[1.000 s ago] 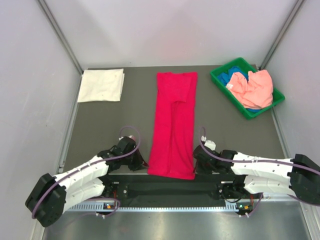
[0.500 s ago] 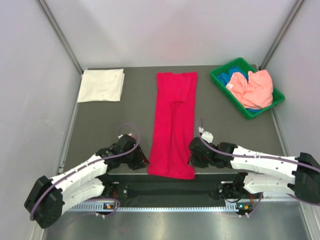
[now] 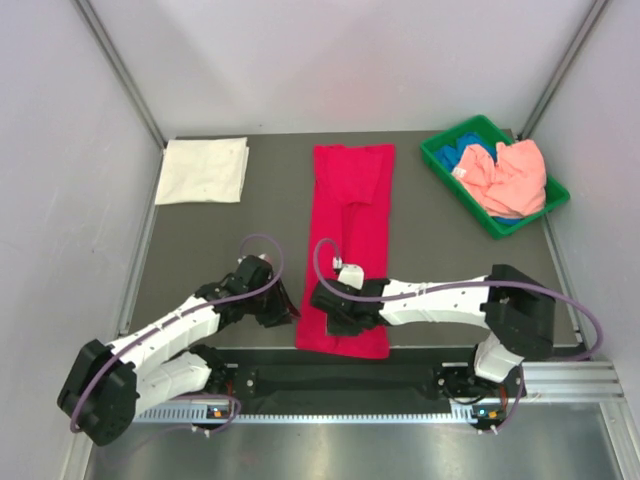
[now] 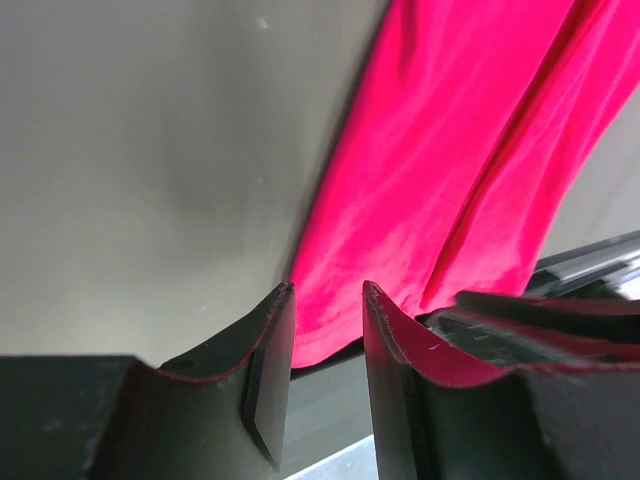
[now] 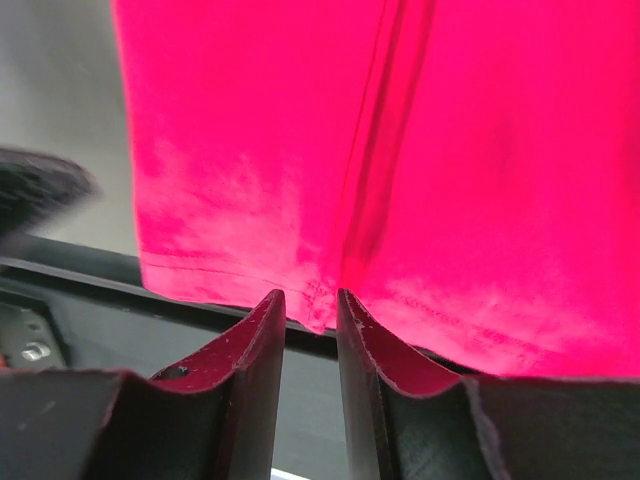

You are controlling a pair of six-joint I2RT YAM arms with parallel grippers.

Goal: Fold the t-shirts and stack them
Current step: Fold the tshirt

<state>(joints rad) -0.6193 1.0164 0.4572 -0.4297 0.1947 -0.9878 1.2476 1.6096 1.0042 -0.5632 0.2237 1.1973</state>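
- Step in hand: the crimson-red t-shirt (image 3: 350, 240) is folded lengthwise into a long strip down the centre of the top view. The crosswise fold is not yet done, by my read.
- left gripper (image 4: 327, 300): at the strip's lower-left corner, fingers narrowly parted with nothing between them. The cloth edge is just beyond the tips.
- right gripper (image 5: 312, 300): its arm reaches in from the lower right across the strip's bottom end. Fingers are narrowly parted with the hem right at the tips, not clamped as far as I can see.
- Next move, my judgement: pinch the hem through all layers on both sides, then lift and carry it toward the top of the frame.
- The right gripper sits left of the strip's centre ridge, near the left one. A wider grip would keep the fold from skewing.
- The hem hangs slightly over the table (image 3: 220, 240) at its near edge, so the fingers should be able to get under it.
- Around: white t-shirt (image 3: 203, 170) folded square at upper left, probably the base of the stack.
- green bin (image 3: 436, 160) at upper right holds the salmon-pink t-shirt (image 3: 510, 175) lying over the blue t-shirt (image 3: 470, 155). Neither is folded.
- In the way: only the two arms crowding each other at lower centre.
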